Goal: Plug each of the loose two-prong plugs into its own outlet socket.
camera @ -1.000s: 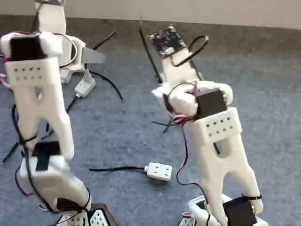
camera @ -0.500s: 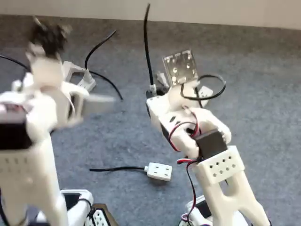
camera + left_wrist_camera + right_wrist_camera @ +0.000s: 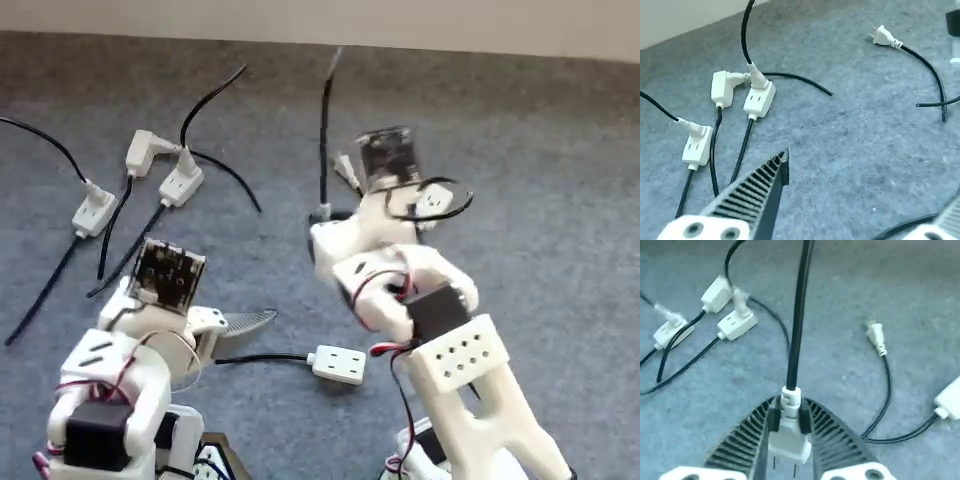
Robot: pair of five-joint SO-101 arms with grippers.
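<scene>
Three white sockets (image 3: 695, 147) (image 3: 721, 88) (image 3: 759, 97) lie far left, and a fourth socket (image 3: 338, 364) lies near centre. Right gripper (image 3: 789, 407) pinches one plug (image 3: 788, 437). One loose plug (image 3: 875, 333) lies farther off on the carpet (image 3: 560, 180). Left gripper (image 3: 867, 190) gapes wide.

Left end effector (image 3: 870, 182) spread — right (image 3: 789, 407) clamped

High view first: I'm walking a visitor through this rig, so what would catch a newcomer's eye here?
The right hand, shut on a white two-prong plug with its black cord running straight away from it, draws the eye first. Next come the white outlet sockets clustered at the far left, and one lone outlet socket on the grey carpet between the arms.
</scene>
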